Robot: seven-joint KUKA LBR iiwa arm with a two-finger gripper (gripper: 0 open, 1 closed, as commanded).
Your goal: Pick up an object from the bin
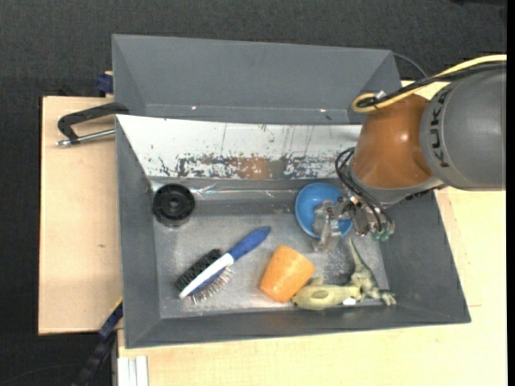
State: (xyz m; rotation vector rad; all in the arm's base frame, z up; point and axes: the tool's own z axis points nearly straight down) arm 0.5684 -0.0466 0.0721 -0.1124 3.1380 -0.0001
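Observation:
My gripper (pixel 331 230) hangs low at the right of the bin, its metal fingers over the lower edge of a blue bowl-like round thing (pixel 312 202) by the back wall. Nothing shows between the fingers. An orange cup (pixel 286 273) lies on its side just below and left of the gripper. A pale yellow-green toy figure (pixel 338 294) lies along the front wall under the gripper.
A brush with a blue-and-white handle and black bristle head (pixel 221 264) lies slantwise in the bin's middle. A black round cap (pixel 173 202) sits at the back left. The arm with its orange cover reaches in from the right.

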